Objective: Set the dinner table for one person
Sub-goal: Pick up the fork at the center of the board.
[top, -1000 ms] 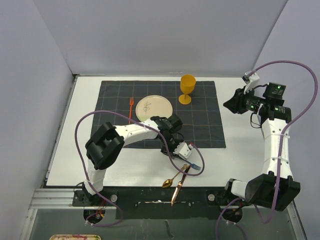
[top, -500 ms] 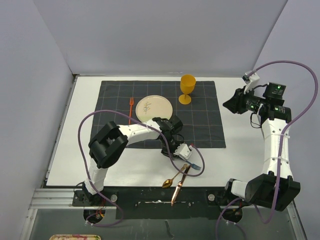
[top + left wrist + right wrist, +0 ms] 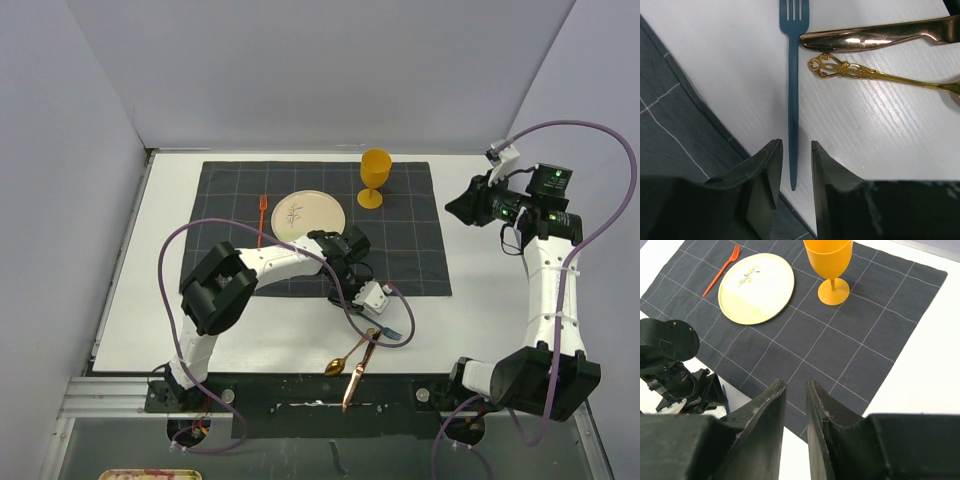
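Note:
The white dinner table (image 3: 170,300) carries a dark grid cloth (image 3: 410,250) with a cream plate (image 3: 308,215), an orange fork (image 3: 262,218) to its left and an orange goblet (image 3: 375,175). A blue fork (image 3: 793,100) lies on bare table off the cloth's near edge, beside a copper knife (image 3: 880,37) and a gold spoon (image 3: 865,74). My left gripper (image 3: 795,150) is low over the blue fork's handle end. Its jaws stand narrowly open on either side of the handle without touching it. My right gripper (image 3: 796,385) hovers high at the right, slightly open and empty.
The knife (image 3: 358,370) reaches over the table's near rail, with the spoon (image 3: 345,358) next to it. The left arm's purple cable loops over the table near the cutlery. Grey walls close in the left, back and right sides.
My left gripper has shifted slightly right and forward along the cloth's near edge toward the blue fork. The right arm has not moved.

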Tool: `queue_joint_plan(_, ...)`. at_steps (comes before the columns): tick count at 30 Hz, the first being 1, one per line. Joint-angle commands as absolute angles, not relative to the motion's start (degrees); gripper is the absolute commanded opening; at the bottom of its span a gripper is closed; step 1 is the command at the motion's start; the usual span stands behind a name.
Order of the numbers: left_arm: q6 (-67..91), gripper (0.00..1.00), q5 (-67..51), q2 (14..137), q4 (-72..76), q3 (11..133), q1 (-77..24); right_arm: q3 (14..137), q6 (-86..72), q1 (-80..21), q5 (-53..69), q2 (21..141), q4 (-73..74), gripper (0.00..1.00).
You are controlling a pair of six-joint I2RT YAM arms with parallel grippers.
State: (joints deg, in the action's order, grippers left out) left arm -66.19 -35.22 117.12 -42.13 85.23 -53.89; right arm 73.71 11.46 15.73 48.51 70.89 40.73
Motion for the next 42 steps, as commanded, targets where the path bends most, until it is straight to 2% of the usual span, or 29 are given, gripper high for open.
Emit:
queue_joint_plan(1,-66.4,0.28,-37.1,118.5,-41.4,87.9,-53.6,76.3,10.6,16.0,50.4,71.0,38.3,0.24)
queue_joint_plan(42,-66.7,0.28,-36.0,122.0,-43.9,89.7,-53.9,76.6,8.6,16.0,52.6,71.1,37.4,0.23)
